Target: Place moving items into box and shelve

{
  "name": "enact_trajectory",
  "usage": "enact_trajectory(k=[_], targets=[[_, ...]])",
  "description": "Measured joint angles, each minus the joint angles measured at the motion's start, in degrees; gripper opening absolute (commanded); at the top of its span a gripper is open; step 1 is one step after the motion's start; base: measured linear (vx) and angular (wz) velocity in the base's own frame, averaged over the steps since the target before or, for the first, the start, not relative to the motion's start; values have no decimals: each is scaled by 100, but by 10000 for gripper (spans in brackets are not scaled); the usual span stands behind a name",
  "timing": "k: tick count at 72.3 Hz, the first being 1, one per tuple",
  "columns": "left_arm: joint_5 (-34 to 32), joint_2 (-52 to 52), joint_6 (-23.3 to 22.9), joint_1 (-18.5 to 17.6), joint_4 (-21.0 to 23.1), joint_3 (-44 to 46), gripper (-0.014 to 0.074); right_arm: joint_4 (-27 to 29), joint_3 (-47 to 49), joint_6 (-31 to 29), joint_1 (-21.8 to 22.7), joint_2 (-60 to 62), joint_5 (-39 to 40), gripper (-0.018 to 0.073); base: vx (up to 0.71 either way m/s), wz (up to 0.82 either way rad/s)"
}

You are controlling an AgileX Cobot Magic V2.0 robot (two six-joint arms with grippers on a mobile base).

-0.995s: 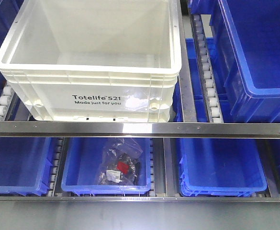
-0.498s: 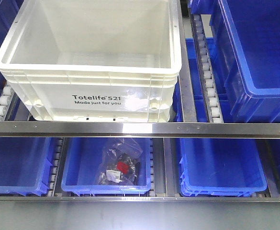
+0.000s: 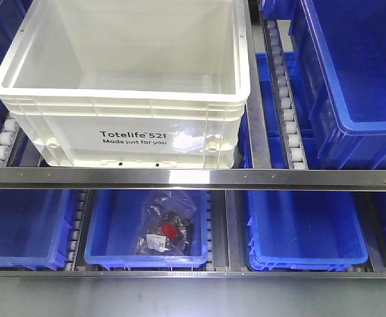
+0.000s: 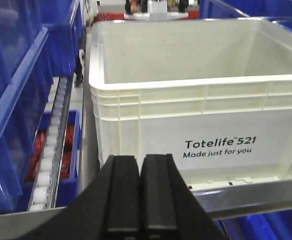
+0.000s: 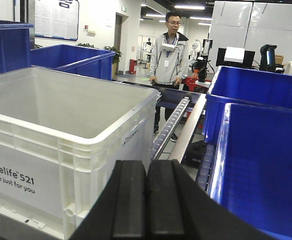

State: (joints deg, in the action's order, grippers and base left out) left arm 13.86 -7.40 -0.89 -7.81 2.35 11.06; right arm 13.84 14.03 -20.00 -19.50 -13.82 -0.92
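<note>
The white box [image 3: 123, 86] was seen on the upper roller level of the shelf, its printed side facing the camera, just behind the steel rail [image 3: 193, 178]. Its interior was seen as bare in all three views; no plush toys were visible in any picture.

Left to right on the lower level, a blue bin [image 3: 21, 228] was noted at the left, then a middle blue bin [image 3: 113, 224] holding a clear bag of dark parts [image 3: 167, 228], then a stack of blue bins [image 3: 305, 228] at the right. A large blue bin [image 3: 354, 72] stood on the upper level to the right of the box, separated from it by a roller track [image 3: 286, 99].

In the left wrist view, the left end effector [image 4: 140, 192] was seen with its two black fingers pressed together and nothing between them, low in front of the box's printed wall. In the right wrist view, the right end effector [image 5: 146, 200] was likewise closed on nothing, near the box's right front corner. A person in a grey jacket [image 5: 169, 55] stood in the background beyond the shelf.

Compared with the front view one second and half a second earlier, no change was recorded: box, bins and bag were found in the same positions.
</note>
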Motion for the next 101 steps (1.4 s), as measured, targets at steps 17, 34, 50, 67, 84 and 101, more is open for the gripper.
enact_trajectory(k=[17,34,50,67,84,101], targets=[[-1245,772,-65,0,-24,-1262,-6,0,0,-4,0,0,4,-8,0,0],[-1274,777,-54,0,-24,-1262,-6,0,0,-4,0,0,4,-8,0,0],[-1270,777,-52,0,-24,-1262,-6,4,0,-4,0,0,4,-8,0,0],[-1252,777,-52,0,-24,-1262,-6,4,0,-6,0,0,4,-8,0,0],[-1247,777,-52,0,-24,-1262,-6,4,0,-11,0,0,4,-8,0,0],[-1247,777,-52,0,-24,-1262,-6,4,0,-11,0,0,4,-8,0,0]])
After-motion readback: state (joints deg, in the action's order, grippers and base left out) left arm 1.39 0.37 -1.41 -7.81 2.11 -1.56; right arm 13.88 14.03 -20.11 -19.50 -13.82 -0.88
